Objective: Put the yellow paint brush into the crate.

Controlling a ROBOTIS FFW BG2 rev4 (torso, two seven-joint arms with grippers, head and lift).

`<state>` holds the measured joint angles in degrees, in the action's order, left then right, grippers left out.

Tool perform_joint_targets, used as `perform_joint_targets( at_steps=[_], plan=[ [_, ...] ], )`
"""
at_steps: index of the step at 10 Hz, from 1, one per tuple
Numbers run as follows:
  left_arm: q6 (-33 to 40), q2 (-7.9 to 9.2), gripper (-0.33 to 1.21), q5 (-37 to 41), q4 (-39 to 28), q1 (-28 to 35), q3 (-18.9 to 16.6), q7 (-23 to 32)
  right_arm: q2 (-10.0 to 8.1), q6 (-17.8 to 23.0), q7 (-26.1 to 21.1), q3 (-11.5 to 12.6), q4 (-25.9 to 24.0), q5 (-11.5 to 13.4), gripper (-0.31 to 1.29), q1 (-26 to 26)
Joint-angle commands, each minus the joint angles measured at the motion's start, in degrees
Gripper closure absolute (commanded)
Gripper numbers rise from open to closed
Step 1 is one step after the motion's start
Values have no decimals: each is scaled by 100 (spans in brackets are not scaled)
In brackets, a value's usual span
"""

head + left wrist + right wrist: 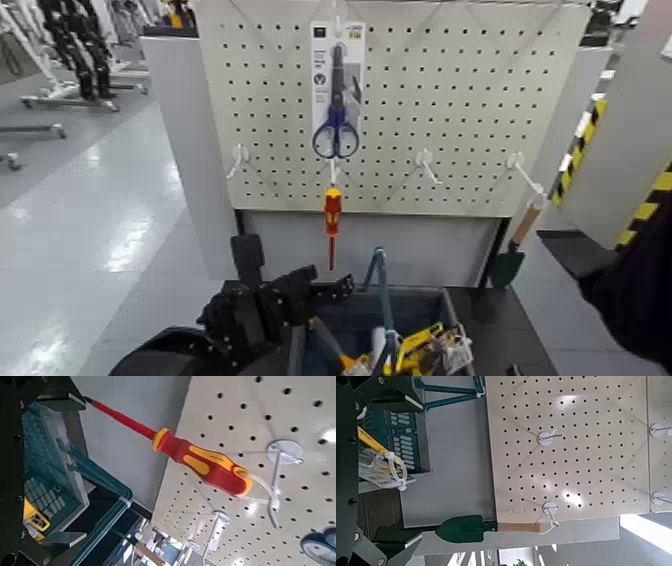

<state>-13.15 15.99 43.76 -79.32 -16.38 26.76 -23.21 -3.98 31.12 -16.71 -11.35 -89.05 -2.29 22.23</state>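
Overhead, head view: left claw (325, 290) dark, raised above crate (440, 300); finger state cannot be told. Pegboard (450, 100) carries packaged scissors (336, 125), red-and-yellow screwdriver (332, 215), green trowel (508, 262). Yellow-handled items lie inside crate; yellow paint brush cannot be told apart among them.

Left wrist view: screwdriver (198, 455) hangs on hook; crate (55, 471) beside.

Right wrist view: trowel (467, 528) on pegboard (566, 439); right claw open.
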Motion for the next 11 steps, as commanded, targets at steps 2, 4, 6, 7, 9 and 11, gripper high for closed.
perform_joint_targets(
  at_steps=[2,4,6,7,9,11],
  plan=[
    [339,9,13,-896,-435,267,-232,325,3,0,-8,10,-7,0,17,9],
    [620,-35,13,-1405,-672,557,-496,528,11,9,-17,19,-16,0,17,18],
    [867,-123,13,-1889,-910,935,-830,739,11,26,-25,27,-16,0,17,27],
    [1042,-158,13,-2214,-1033,1102,-953,853,11,44,-25,27,-16,0,17,36],
    [1464,-211,13,-2680,-1112,1392,-1129,1011,11,79,-25,36,-16,0,17,36],
    [1983,-228,13,-2961,-1103,1718,-1217,1389,20,96,-25,45,-24,9,17,36]
  ],
)
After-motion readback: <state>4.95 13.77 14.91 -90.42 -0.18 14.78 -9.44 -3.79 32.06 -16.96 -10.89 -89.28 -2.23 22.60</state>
